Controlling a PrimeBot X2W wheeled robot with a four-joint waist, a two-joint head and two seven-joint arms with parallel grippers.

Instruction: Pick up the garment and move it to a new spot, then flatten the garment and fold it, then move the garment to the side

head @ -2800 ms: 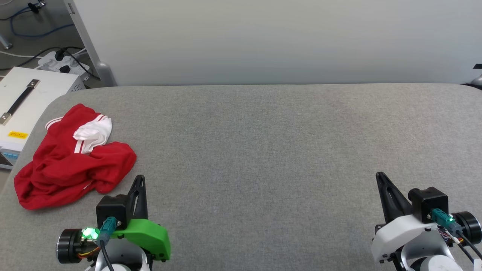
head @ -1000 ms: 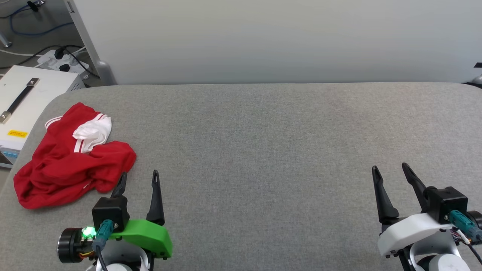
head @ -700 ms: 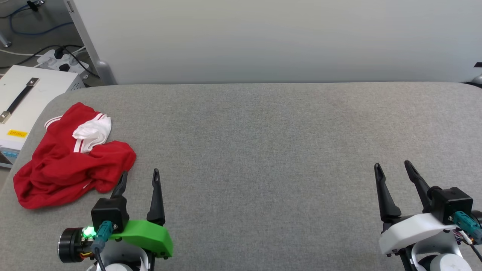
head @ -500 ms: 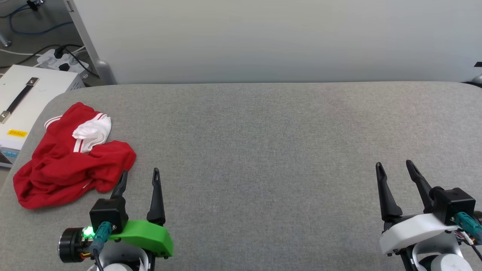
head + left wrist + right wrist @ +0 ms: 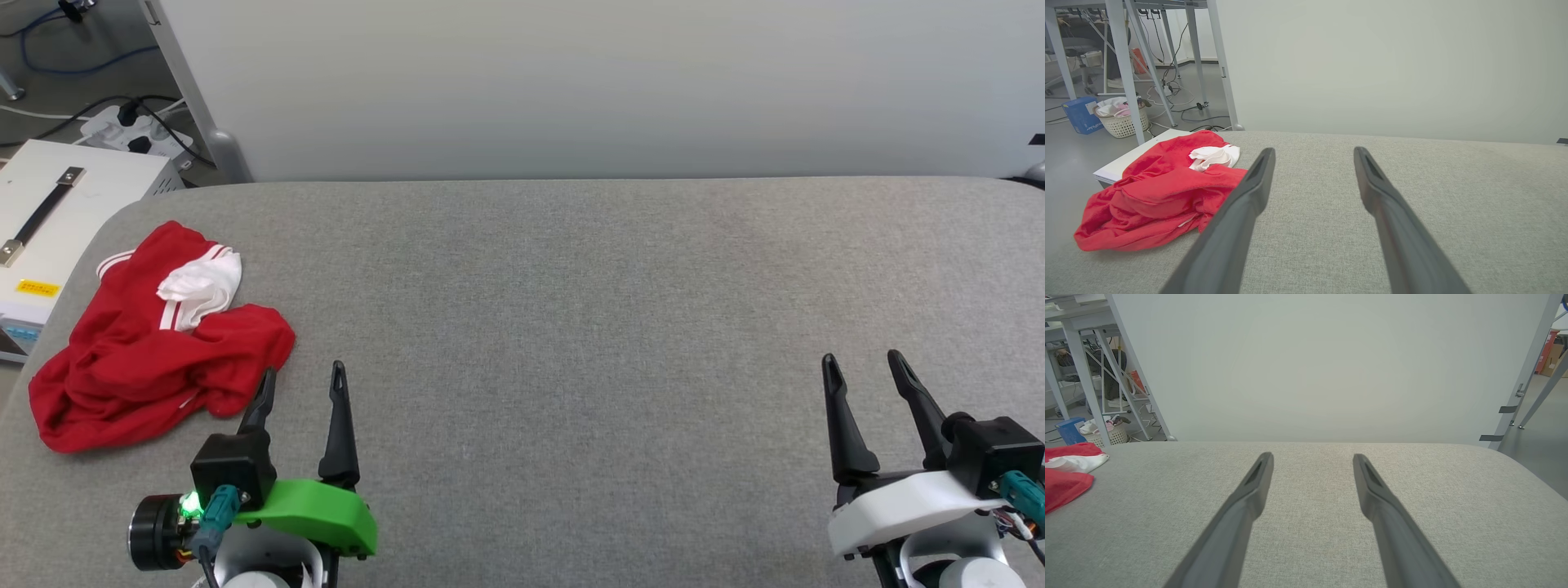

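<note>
Grey fabric table (image 5: pixel 571 286) holds garment (image 5: pixel 147 359); white wall (image 5: pixel 571 82).

This is looking like a robotics lab or test bay: a pale screen (image 5: pixel 571 82) is standing along the far edge of a grey cloth-covered table (image 5: pixel 571 269). Off the table's far left corner, a power strip (image 5: pixel 131 131) and loose cables (image 5: pixel 82 77) are lying on grey floor (image 5: pixel 1069 163) beside a white equipment case (image 5: pixel 73 196), while metal frame legs (image 5: pixel 1124 61), a basket (image 5: pixel 1124 124) and a blue box (image 5: pixel 1079 118) are crowding the background
</note>
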